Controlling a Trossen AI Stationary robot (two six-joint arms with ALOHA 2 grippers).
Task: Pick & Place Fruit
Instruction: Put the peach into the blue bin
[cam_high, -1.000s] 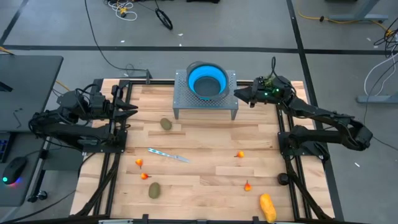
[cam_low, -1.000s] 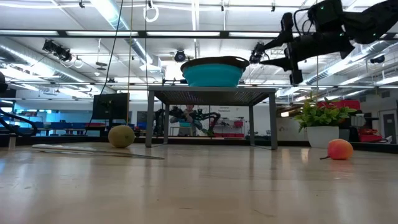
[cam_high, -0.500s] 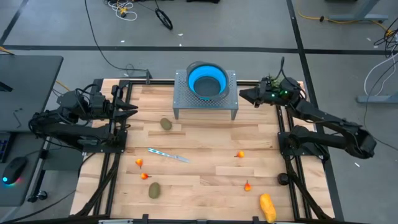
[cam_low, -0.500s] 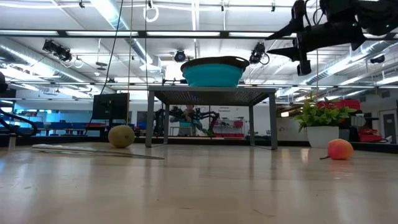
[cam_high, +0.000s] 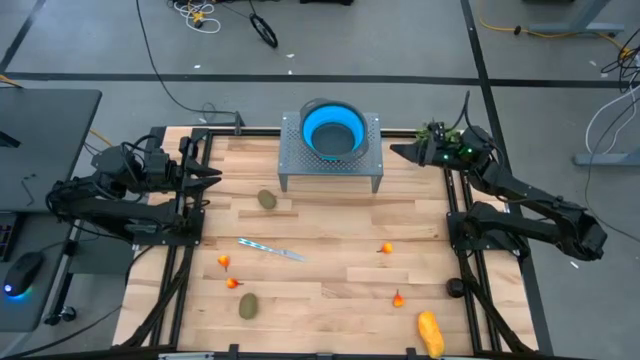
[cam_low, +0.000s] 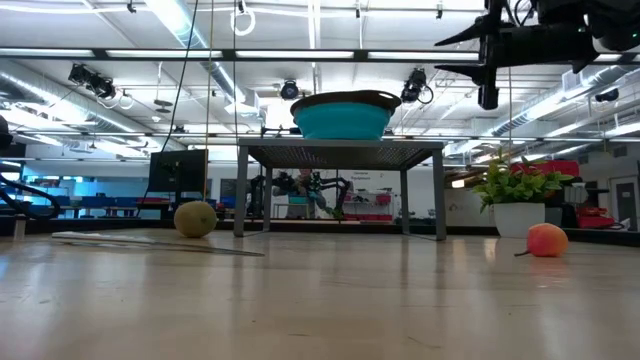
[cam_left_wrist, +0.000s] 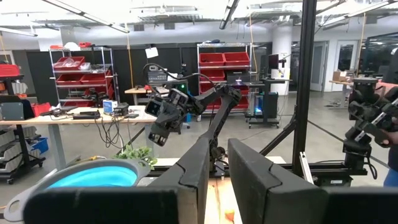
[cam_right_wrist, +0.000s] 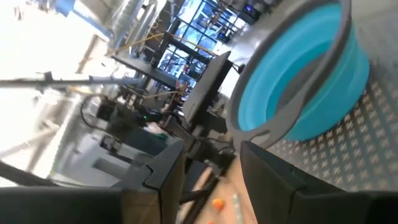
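Two brown-green kiwis lie on the wooden table: one near the stand, also in the low view, the other near the front. The yellow-orange fruit lies at the near right. Several tiny red-orange fruits are scattered about. My right gripper hovers open, high up, right of the blue bowl. My left gripper waits open at the table's left edge.
The blue bowl sits on a perforated metal stand at the table's far middle. A slim silvery knife lies left of centre. A potted green plant stands at the far right, and a small black knob is by the right frame.
My right gripper has risen and drawn back from the bowl toward the table's right edge, its fingers levelling out. The fruit and my left arm have stayed still.
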